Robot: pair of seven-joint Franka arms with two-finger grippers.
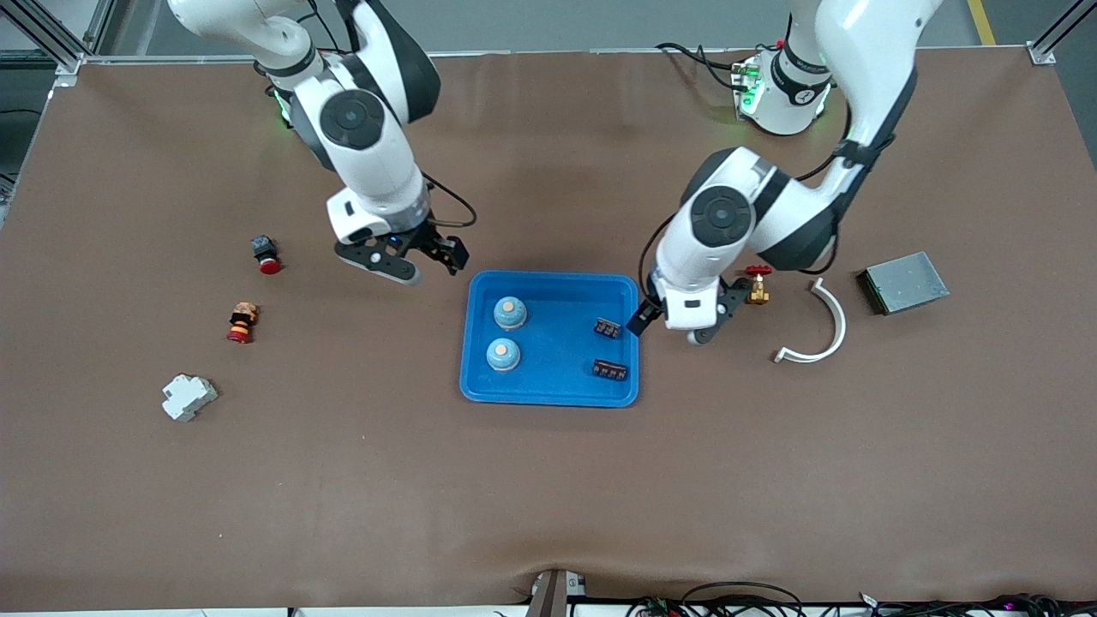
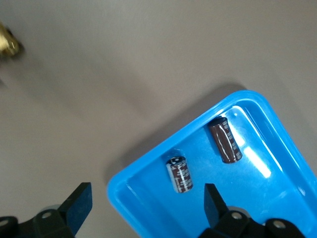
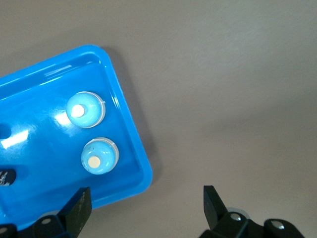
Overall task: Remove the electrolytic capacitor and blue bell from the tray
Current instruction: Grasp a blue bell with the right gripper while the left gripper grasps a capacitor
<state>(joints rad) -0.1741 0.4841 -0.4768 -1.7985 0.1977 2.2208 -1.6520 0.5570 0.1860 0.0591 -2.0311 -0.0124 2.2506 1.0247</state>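
**Both grippers poised at the tray, nothing lifted yet**

The blue tray (image 1: 550,390) is my landmark. Inside it, two blue bells (image 1: 509,313) sit upright toward my right arm's end, and two electrolytic capacitors (image 1: 608,327) lie on their sides toward my left arm's end. My left gripper (image 1: 677,324) hangs over the tray's rim beside the capacitors, jaws spread wide and empty, I judge to straddle the one nearest the corner. My right gripper (image 1: 411,257) hovers over the desk just off the tray's corner nearest the bells, also open and empty, placed for a short reach to a bell.
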